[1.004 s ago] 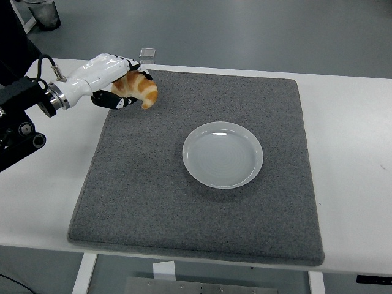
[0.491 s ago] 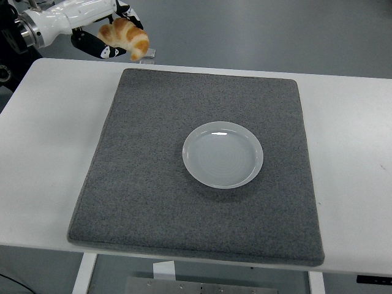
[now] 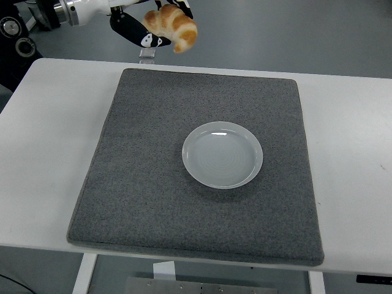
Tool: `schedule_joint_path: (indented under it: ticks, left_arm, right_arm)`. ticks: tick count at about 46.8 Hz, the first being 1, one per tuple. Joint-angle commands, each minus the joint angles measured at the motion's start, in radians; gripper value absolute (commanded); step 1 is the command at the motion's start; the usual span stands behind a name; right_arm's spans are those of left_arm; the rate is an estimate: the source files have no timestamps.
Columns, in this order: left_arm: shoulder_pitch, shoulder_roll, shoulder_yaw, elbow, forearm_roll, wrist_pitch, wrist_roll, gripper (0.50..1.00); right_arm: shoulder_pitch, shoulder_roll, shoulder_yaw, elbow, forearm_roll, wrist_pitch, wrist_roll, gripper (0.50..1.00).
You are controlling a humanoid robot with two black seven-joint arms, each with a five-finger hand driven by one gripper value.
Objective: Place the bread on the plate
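Observation:
A golden-brown croissant (image 3: 173,27) hangs high at the picture's top, above the far edge of the table, held in my left hand (image 3: 147,24), whose black-and-white fingers are curled around it. The white forearm comes in from the top left corner. A round white plate (image 3: 222,154) sits empty near the middle of the grey mat (image 3: 147,184), well below and to the right of the croissant. My right arm does not show.
The grey mat covers most of the white table (image 3: 49,153). A small clear square object (image 3: 147,53) lies at the table's far edge, just under the hand. Dark robot parts (image 3: 15,37) fill the top left corner.
My left hand has carried the croissant up off the mat's far left corner and then rightwards, from the left edge toward the middle of the picture's top.

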Motion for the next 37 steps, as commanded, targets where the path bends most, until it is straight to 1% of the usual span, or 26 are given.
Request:
schedule_joint_path:
  ticks: [1,4,13,19,22,27,31,33,37]
  left_arm:
    - [-0.007,-0.031,0.003,-0.004,0.001,-0.01,0.0,0.5]
    - [-0.007,-0.051,0.003,-0.004,0.001,-0.019,0.0,0.5]
    - [-0.001,-0.095,0.022,-0.004,0.014,-0.019,0.005,0.5]
    - [0.004,-0.104,0.066,-0.002,0.019,-0.019,0.008,0.5]
    - [0.007,-0.106,0.086,-0.001,0.031,-0.012,0.009,0.5]
    - [0.014,-0.141,0.118,0.007,0.056,-0.003,0.011,0.5]
    - [0.019,-0.147,0.131,0.018,0.08,0.005,0.011,0.5]
    - [0.034,-0.153,0.14,0.025,0.089,0.01,0.011,0.5]
    - [0.065,-0.189,0.146,0.037,0.112,0.033,0.012,0.5]
  right_arm:
    - [0.0,0.0,0.0,0.0,0.0,0.0,0.0,0.952]
    - [0.0,0.0,0.0,0.0,0.0,0.0,0.001,0.952]
    - [0.0,0.0,0.0,0.0,0.0,0.0,0.0,0.952]
    - [0.0,0.0,0.0,0.0,0.0,0.0,0.0,0.952]
    - [0.0,0.0,0.0,0.0,0.0,0.0,0.0,0.952]
    - [0.0,0.0,0.0,0.0,0.0,0.0,0.001,0.952]
    - [0.0,0.0,0.0,0.0,0.0,0.0,0.001,0.952]
    - [0.0,0.0,0.0,0.0,0.0,0.0,0.0,0.952]
    - [0.0,0.0,0.0,0.0,0.0,0.0,0.0,0.952]
